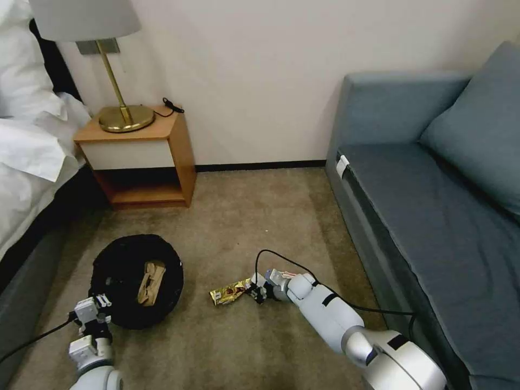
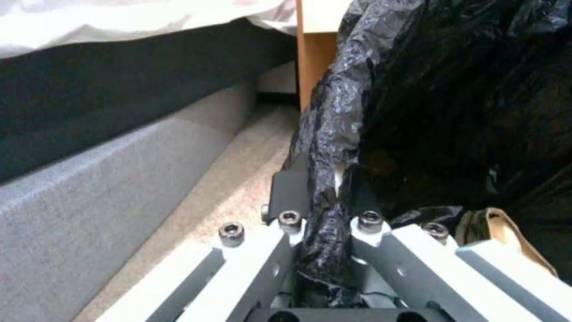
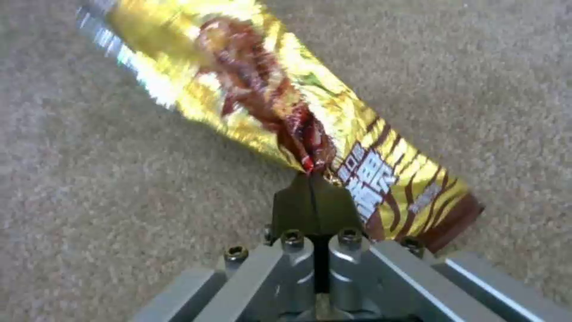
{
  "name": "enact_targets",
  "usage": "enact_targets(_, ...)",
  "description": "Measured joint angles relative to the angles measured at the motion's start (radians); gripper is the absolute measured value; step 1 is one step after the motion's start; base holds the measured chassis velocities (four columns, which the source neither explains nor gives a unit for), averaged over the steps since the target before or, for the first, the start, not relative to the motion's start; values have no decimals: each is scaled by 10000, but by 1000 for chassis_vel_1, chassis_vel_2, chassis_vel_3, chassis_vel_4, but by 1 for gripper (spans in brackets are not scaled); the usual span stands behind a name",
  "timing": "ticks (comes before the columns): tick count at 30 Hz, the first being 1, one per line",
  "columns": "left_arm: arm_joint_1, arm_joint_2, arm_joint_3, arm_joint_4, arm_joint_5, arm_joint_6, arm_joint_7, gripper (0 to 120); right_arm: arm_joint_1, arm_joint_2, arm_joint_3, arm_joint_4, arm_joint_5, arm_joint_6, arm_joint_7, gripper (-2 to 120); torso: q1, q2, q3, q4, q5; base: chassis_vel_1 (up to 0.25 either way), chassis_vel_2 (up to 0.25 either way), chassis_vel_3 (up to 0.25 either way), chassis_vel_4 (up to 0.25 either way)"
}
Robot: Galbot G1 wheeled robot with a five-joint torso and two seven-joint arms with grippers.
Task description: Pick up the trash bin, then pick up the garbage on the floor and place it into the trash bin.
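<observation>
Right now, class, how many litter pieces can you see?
3: tan paper inside the bin; gold wrapper pinched by the right gripper; red-and-white packet partly behind the right wrist. More may be hidden.

- The right arm [image 1: 346, 325] stretches low over the carpet toward the trash bin [image 1: 135, 281], its white forearm nearly level, with a black cable looping off the wrist.
- The right gripper [image 3: 311, 190] is well short of the bin, its dark fingertips pressed together on a pinched fold of the gold-brown snack wrapper [image 3: 286, 116].
- The left arm [image 1: 92, 352] rises beside the bin's near edge, wrist pointing up toward the rim.
- The left gripper [image 2: 321, 188] is clamped on the bin's rim, one black finger [image 2: 289, 192] outside and the other inside the bin, with crinkled black liner squeezed between them.
</observation>
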Motion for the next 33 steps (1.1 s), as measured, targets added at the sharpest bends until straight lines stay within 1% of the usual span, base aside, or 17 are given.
enact_targets(4,0,27,-6,0,-34,0,-3,3,-103,-76,3,253,139,99,-88,0,0,0,0,0,0,0,0,0,0)
enact_targets(7,3,46,-16,0,-68,-9,-5,3,-222,-164,71,720,459,198,-413,0,0,0,0,0,-1,0,0,0,0)
enact_targets(9,6,48,-17,0,-71,-16,-5,3,-236,-167,112,776,497,218,-476,0,0,0,0,0,-1,0,0,0,0)
enact_targets(11,30,58,-21,0,-83,-47,-10,3,-301,-157,431,996,619,343,-785,0,0,0,0,0,-1,0,0,0,0)
enact_targets(18,60,105,-43,-32,-148,-62,-16,3,-410,-168,828,1400,892,697,-1107,0,0,0,1,-1,-2,0,0,0,0)
enact_targets(21,47,145,-47,-48,-181,-62,-22,3,-440,-157,1069,1987,1411,990,-1403,0,0,0,1,0,-1,0,0,0,0)
enact_targets(22,37,145,-34,-58,-184,-62,-22,3,-417,-146,1086,2359,1811,1010,-1531,0,0,0,1,0,-1,0,0,0,0)
enact_targets(23,37,145,-34,-58,-184,-62,-22,3,-417,-146,1086,2359,1811,1010,-1531,0,0,0,1,0,-1,0,0,0,0)
enact_targets(24,34,136,-9,-68,-183,-62,-22,3,-387,-170,938,2881,2445,953,-1648,0,0,0,1,0,-1,0,0,0,0)
enact_targets(27,37,93,30,-161,-149,-44,-22,3,-395,-302,201,4008,3536,536,-1814,0,0,0,0,0,-2,0,0,0,0)
enact_targets(28,37,93,30,-161,-149,-44,-22,3,-395,-302,201,4008,3536,536,-1814,0,0,0,0,0,-2,0,0,0,0)
enact_targets(31,135,67,69,-517,-132,160,36,3,-486,-329,-581,5061,4089,121,-1987,0,0,0,0,1,-1,0,0,0,0)
enact_targets(33,146,65,70,-563,-131,196,45,3,-520,-311,-692,5227,4162,59,-1993,0,0,0,1,0,-1,0,0,0,0)
